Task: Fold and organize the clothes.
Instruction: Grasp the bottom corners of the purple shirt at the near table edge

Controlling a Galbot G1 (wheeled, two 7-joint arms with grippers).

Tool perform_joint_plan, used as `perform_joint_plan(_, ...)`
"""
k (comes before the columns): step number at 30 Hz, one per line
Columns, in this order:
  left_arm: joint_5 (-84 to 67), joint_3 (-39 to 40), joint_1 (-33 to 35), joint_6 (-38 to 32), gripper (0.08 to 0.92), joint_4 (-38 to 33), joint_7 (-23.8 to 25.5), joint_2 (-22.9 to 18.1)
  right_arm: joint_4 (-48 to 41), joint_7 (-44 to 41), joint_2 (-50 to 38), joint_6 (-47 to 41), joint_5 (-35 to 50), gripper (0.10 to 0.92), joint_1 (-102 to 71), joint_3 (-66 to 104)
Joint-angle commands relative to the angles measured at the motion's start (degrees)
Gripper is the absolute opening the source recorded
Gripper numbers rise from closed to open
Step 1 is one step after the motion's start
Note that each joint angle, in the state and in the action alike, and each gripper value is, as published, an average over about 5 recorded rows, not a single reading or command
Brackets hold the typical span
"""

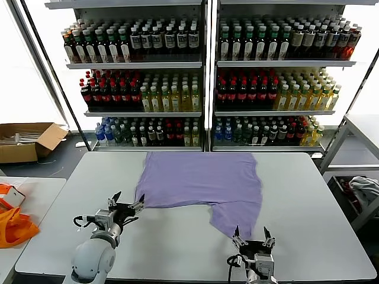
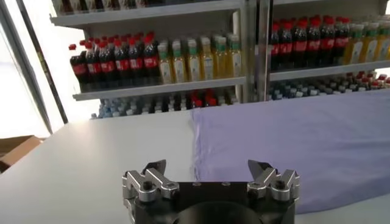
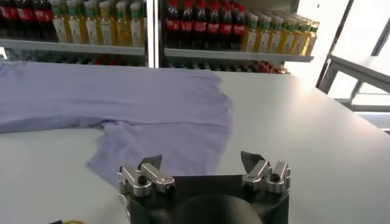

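Nearest to us, our right gripper (image 1: 251,232) hovers over the near edge of the white table (image 1: 308,195), fingers spread wide and holding nothing, just short of the near right sleeve of the lavender T-shirt (image 1: 204,180). A little farther and to the left, our left gripper (image 1: 128,203) also stands open and empty, close beside the shirt's near left edge without touching it. The shirt lies flat across the table's middle and far half. Off to the left an orange bag (image 1: 13,225) rests on a side table. Beyond stand shelves of bottles (image 1: 201,83).
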Motion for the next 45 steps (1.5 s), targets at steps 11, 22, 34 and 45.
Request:
perform_joint_plan(11,-0.50,1.01,-0.63,0.53,0.823,2.97,0.43,0.46,-1.66,0.71,1.25,-0.90,-1.10,0.823,0.32,-1.29)
perform_joint_plan(22,-0.98,1.10,-0.47,0.47,0.823,4.00,0.34,0.51,-3.10,0.38,1.59,-0.43,-1.10,0.823,0.65,-1.08)
perform_joint_plan(34,-2.79,2.11,1.28,1.04,0.708,3.08,0.98,1.21,-4.03,0.16,1.93,0.51,-1.53,0.820,0.28,-1.07)
perform_joint_plan(45,-3.22,2.88,1.90,1.48,0.387,4.43,1.47,1.03,-5.18,-0.56,2.65,1.93,-1.56,0.573,-0.53,-1.28)
